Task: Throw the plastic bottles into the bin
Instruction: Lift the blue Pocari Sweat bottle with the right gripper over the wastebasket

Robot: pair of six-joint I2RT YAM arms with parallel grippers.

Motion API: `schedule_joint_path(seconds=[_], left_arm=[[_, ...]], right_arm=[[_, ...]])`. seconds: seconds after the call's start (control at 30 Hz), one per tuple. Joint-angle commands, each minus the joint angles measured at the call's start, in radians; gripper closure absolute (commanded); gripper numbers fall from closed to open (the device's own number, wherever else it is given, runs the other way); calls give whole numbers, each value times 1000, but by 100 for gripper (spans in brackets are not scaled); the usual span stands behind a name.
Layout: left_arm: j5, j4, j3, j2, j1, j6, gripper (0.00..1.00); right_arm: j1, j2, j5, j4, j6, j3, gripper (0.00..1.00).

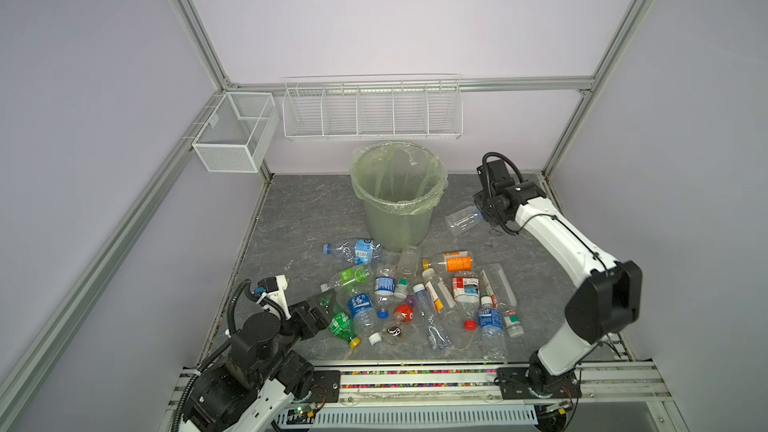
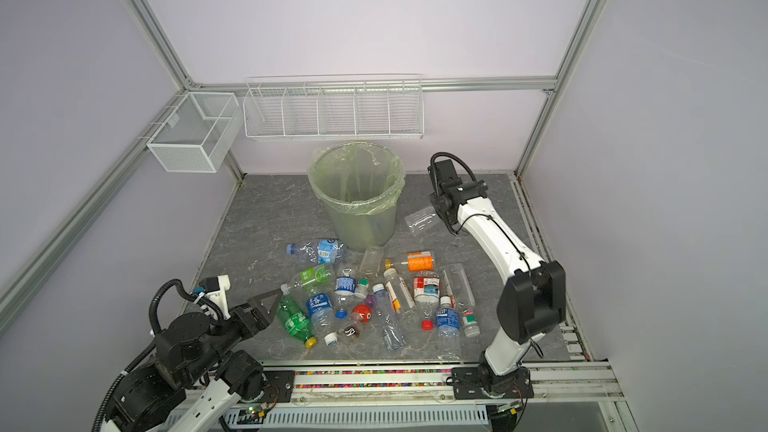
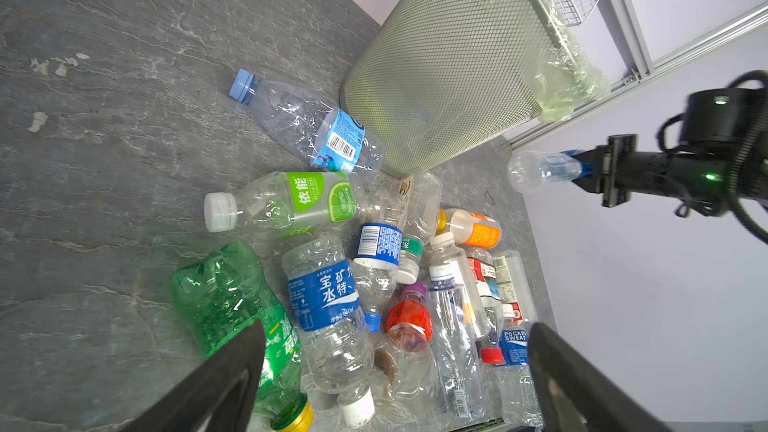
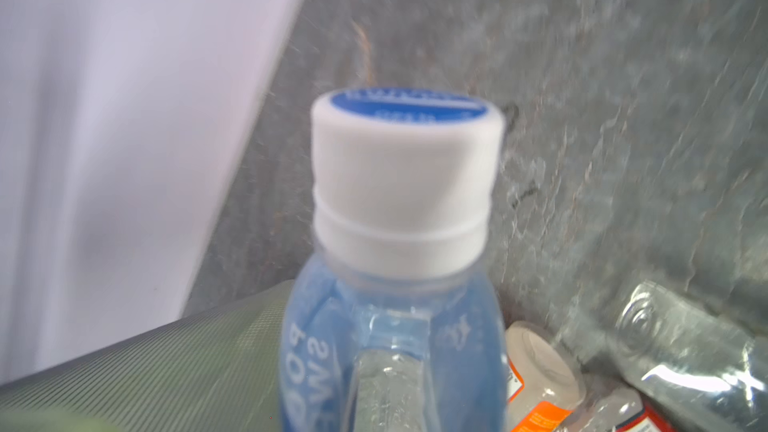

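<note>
The right gripper [image 1: 484, 213] [image 3: 592, 168] is closed on a clear bottle [image 1: 461, 221] [image 2: 420, 220] [image 3: 540, 170] near its capped end. The bottle is thin, glossy plastic, blue-tinted at the shoulder, with a smooth white cap [image 4: 401, 176] topped in blue. It hangs roughly level, clear of the tabletop [image 1: 299, 209], with its base towards the bin [image 1: 395, 222] [image 2: 361, 226] [image 3: 449, 76]. It is just beside the bin's right wall, not over the mouth.

The bin is round and tapered. In the left wrist view its grey-green wall shows a fine mesh, and a crinkled pale green bag [image 1: 432, 197] is folded over the rim. It stands toward the middle of the far edge of the tabletop, which is matt grey and stone-patterned with pale veins.

The left gripper [image 1: 326, 309] [image 2: 270, 309] [image 3: 397, 328] stands wide open. Its black wedge-shaped fingers [image 3: 232, 367] hang over a dented green bottle [image 1: 343, 324] [image 2: 295, 322] [image 3: 232, 301] with a yellow cap.

The other bottles [image 1: 415, 297] lie on their sides in a loose heap between the bin and the near edge. Many are crushed, and they touch or overlap. A blue-label bottle [image 1: 353, 251] [image 2: 320, 251] [image 3: 316, 130] lies against the bin's foot. An orange-label bottle [image 1: 455, 261] [image 3: 473, 230] lies to its right, apart from the bin.

On the walls behind hang a white wire rack [image 1: 372, 112] and a white mesh box [image 1: 232, 135].
</note>
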Motion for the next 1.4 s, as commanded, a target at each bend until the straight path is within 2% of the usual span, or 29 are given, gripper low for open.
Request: schedule_joint_path(seconds=[0.0,0.1,0.2,0.27,0.37,0.5,0.6,1.1,1.23,1.37], left_arm=[[-13,-33,26,-18,-1,-14,3],[-9,-22,17,-13,-1,-19,3],[-2,-16,17,-3,-1,-21,3],[2,-15,18,-1,-1,-23,3],[4,-14,18,-3,-1,-27,3],[13,-10,17,-3,-1,-38,3],[33,0,19,-1,-3,-42,4],[46,1,77,25,-1,-27,4],[46,-1,77,23,-1,-26,4],[48,-4,80,21,-1,-22,4]], right_arm=[[81,-123,259,182,-271,-43,94],[184,-202,324,411,-585,-46,93],[272,-243,256,666,-918,-55,93],[324,-231,231,701,-1077,5,93],[385,-207,150,748,-1248,75,93],[441,-150,104,713,-1359,191,93],[466,-98,73,686,-1405,268,93],[467,220,-20,497,-1392,645,93],[441,302,-43,423,-1341,710,93],[383,440,-117,237,-1225,881,93]])
